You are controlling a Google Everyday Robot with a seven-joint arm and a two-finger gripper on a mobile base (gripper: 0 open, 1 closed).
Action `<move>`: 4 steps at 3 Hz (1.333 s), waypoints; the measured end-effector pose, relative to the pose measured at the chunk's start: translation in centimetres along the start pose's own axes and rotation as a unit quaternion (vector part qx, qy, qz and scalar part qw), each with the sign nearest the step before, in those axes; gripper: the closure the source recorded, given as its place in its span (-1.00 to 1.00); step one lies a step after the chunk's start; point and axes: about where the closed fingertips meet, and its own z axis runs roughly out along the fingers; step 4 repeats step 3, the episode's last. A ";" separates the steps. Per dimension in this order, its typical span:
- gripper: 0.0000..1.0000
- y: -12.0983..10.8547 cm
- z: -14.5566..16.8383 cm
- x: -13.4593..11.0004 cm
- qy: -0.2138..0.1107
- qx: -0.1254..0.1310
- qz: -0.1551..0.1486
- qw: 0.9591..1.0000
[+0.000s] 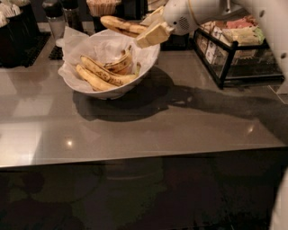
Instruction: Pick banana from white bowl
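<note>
I stand at a break-room snack counter (135, 130): it carries a wire rack (220, 67) of packets (243, 35), a cup of sticks (102, 8) and the white bowl (149, 57), my gripper (148, 27) clasping the banana (118, 24) above its rim.

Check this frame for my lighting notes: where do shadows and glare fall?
Camera view: dim overall; the white bowl and arm cast a dark shadow rightward across the counter; two small glare spots sit on its near half; the pincer, above the bowl's far rim, grips the banana, pale against the dark background.
</note>
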 end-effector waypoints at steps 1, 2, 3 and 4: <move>1.00 3.7 -5.1 -0.6 0.008 0.045 0.016 0.999; 1.00 8.1 -4.9 2.6 0.000 0.037 0.050 0.998; 1.00 12.2 -3.0 6.6 -0.015 0.016 0.078 0.997; 1.00 12.2 -3.0 6.6 -0.015 0.016 0.078 0.997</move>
